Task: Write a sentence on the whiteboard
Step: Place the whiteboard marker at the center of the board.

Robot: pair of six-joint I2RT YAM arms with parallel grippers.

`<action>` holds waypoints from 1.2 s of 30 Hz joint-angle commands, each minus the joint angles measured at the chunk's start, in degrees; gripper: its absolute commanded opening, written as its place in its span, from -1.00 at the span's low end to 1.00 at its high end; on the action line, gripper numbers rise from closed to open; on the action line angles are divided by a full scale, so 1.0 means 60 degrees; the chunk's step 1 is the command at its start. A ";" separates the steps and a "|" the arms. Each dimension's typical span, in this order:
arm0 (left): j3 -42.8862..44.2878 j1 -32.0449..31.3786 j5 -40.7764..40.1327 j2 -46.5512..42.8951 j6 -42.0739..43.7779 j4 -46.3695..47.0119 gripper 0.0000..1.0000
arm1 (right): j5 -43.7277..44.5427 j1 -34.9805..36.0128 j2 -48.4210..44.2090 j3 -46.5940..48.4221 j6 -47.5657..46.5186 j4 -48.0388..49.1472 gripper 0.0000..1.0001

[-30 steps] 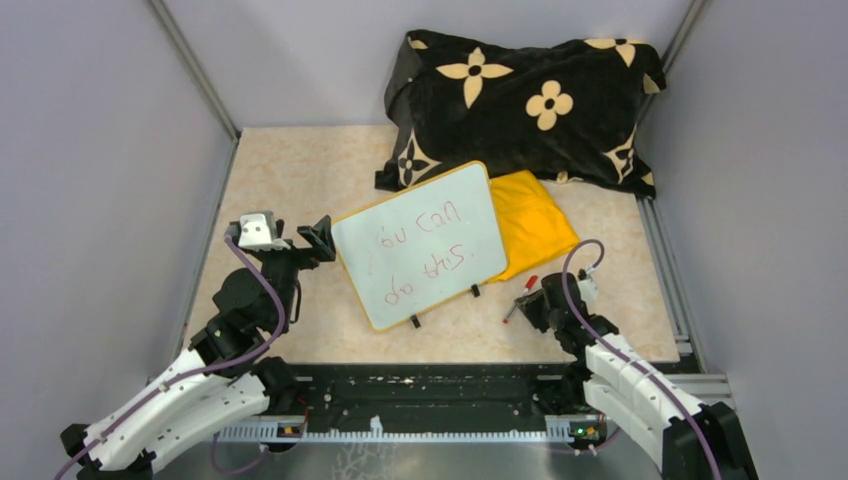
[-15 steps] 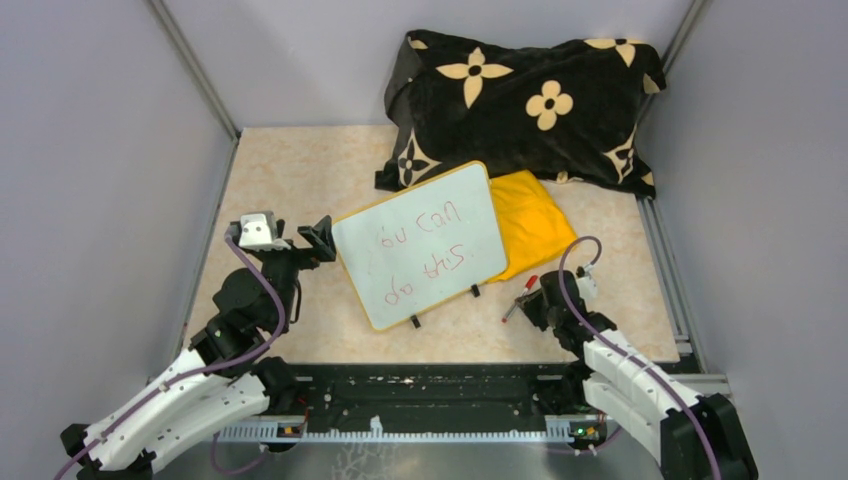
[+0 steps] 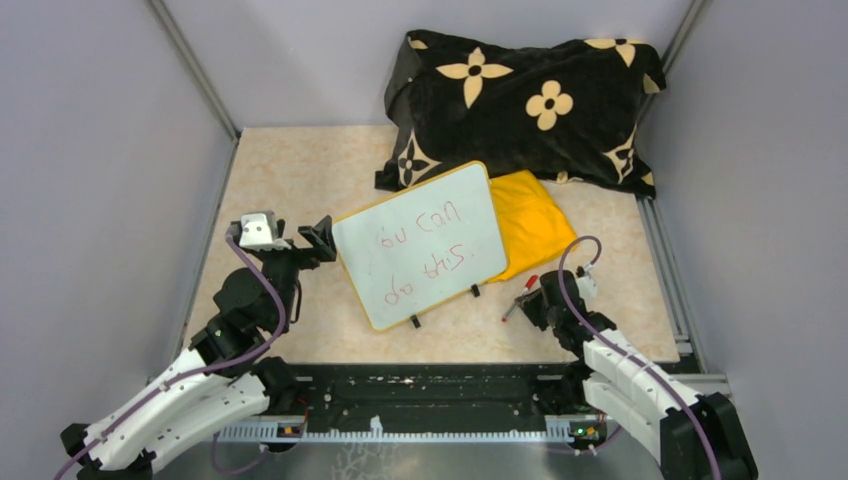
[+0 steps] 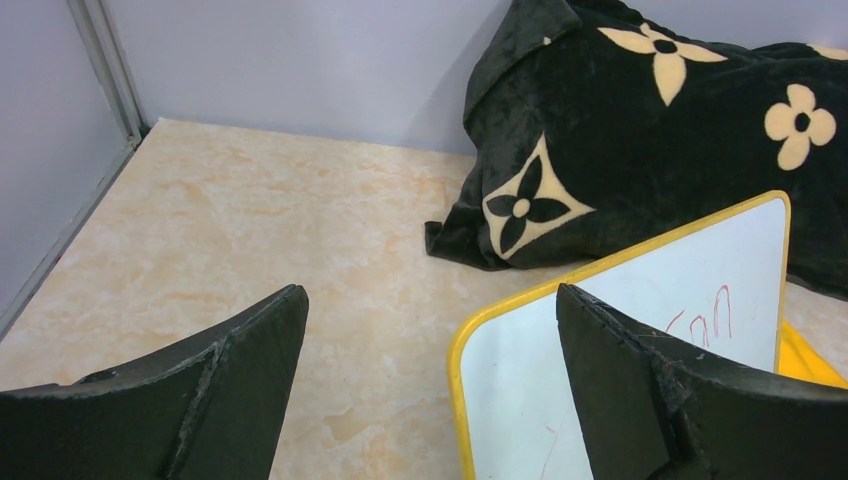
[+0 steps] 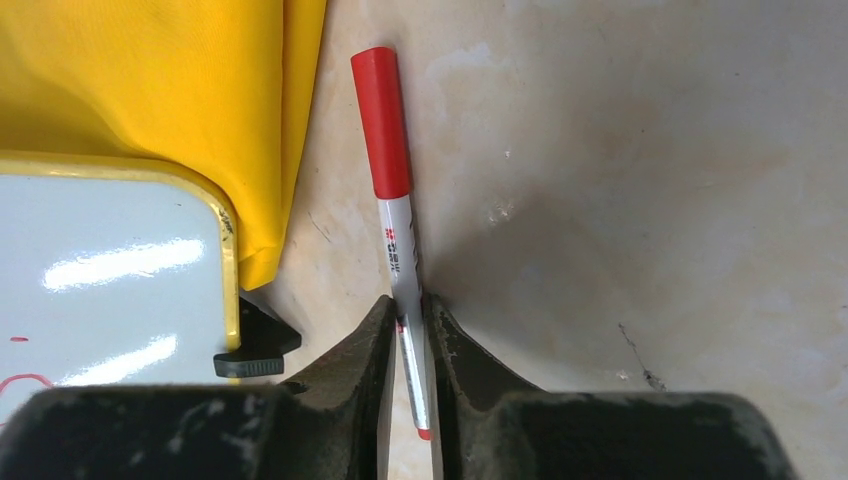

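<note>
1. Left gripper [image 3: 322, 238]: jaws wide open, nothing btwn them. It sits high over the table [image 3: 290, 170], just beside the whiteboard's left edge. In the left wrist view one finger overlaps that edge; can't tell if it touches. Arm reaches fwd from its base w/ the elbow bent and the wrist roughly level, aimed at the far wall.
2. Whiteboard [image 3: 420, 245]: mid-table, turned at an angle, clip feet on the near edge, far right corner over the yellow cloth [image 3: 535, 225]. Can't tell if it's flat or propped up. Prob light, thin and stiff, w/ a slick face, so it would skid if pushed. Best hold: pinch the yellow rim at a side edge, off the writing.
3. Sentence [image 3: 437, 268]: two short red lines on the board, upright from the arms' side. Writing looks done, and the ink prob smears, so keep pads off it.
4. Marker [image 5: 398, 230]: on the table right of the board, near the cloth's edge, red cap pointing away from the arm. Thin, hard, smooth, so it can roll or twist in a pinch. Grip mid-barrel.
5. Right gripper [image 5: 408, 315]: jaws closed on the marker's white barrel, toward its near end. Can't tell if it's lifted off the table. Arm stretched fwd, wrist pitched steeply down.
</note>
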 commanded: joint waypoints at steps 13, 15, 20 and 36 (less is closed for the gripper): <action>-0.0046 0.0022 0.0050 -0.0121 0.0019 0.0192 0.97 | 0.0372 -0.0093 -0.0439 0.0249 -0.0230 -0.1651 -0.29; -0.0046 0.0024 0.0062 -0.0122 0.0019 0.0188 0.97 | 0.0422 -0.0091 -0.0608 0.0390 -0.0250 -0.1846 -0.27; -0.0046 0.0024 0.0104 -0.0093 0.0034 0.0192 0.97 | 0.0563 -0.0085 -0.0879 0.0718 -0.0409 -0.2211 -0.24; -0.0064 0.0020 0.0136 -0.0092 0.0003 0.0179 0.97 | 0.0439 -0.0087 -0.0776 0.0430 -0.0546 -0.1925 -0.24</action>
